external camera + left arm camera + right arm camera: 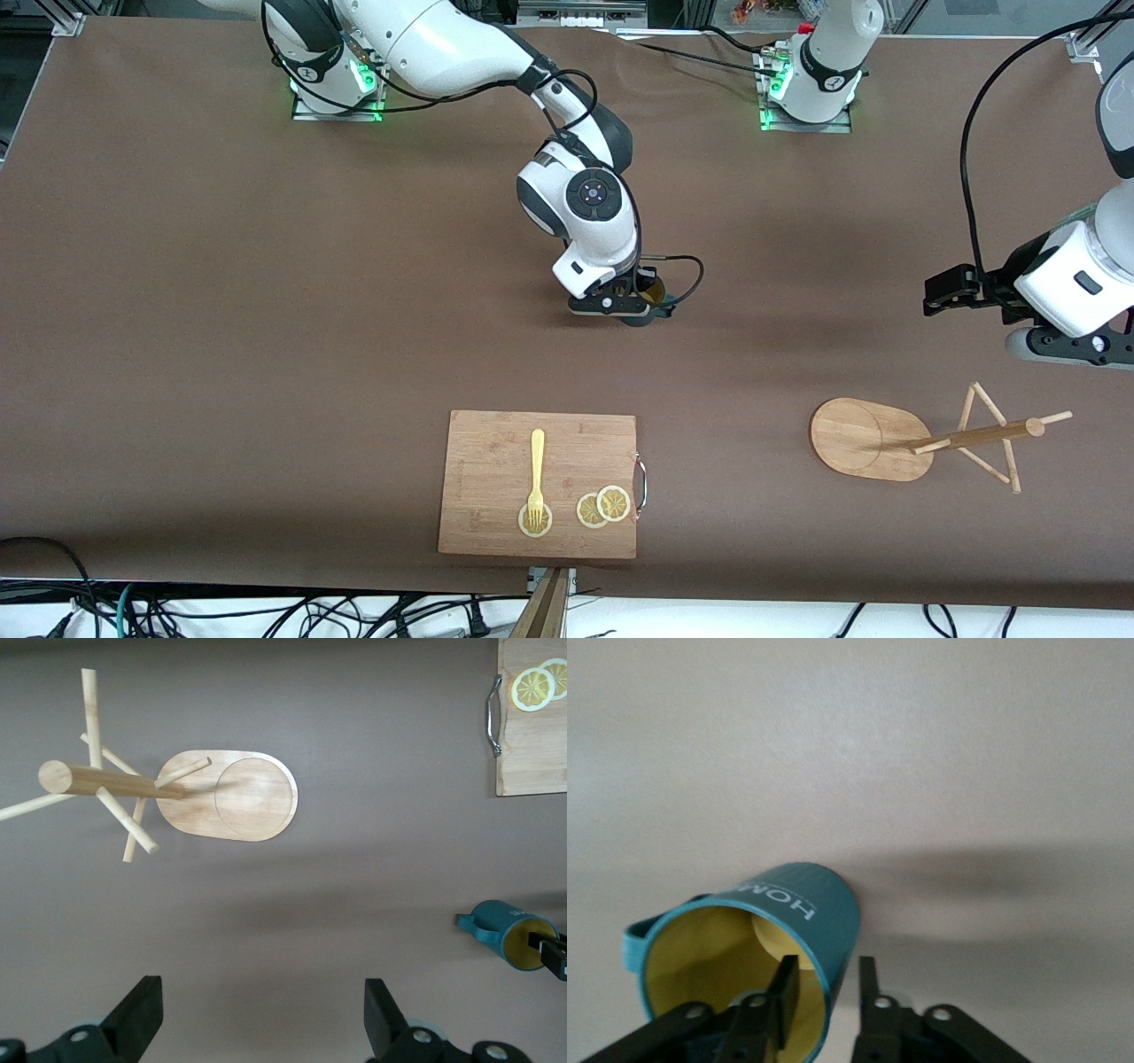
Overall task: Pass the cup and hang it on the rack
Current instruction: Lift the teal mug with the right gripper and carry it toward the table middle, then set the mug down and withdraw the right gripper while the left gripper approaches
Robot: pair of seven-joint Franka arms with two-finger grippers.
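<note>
— What else is on the table?

— Item one: wooden cutting board (538,483) at the edge nearest the front camera, carrying a yellow fork (536,474) and three lemon slices (602,507). Item two: the rack (921,437), toward the left arm's end, pegs bare. Nothing lies between it and the cup.

— And the cup (757,948)?

— Mid-table, resting on the brown surface, farther from the front camera than the board.

— Arms?

— Right gripper (824,992) reaches down at the cup, one finger inside the rim, one outside, straddling the wall with a gap showing. Left gripper (261,1014) waits above the table by the rack, fingers wide apart, holding nothing.
</note>
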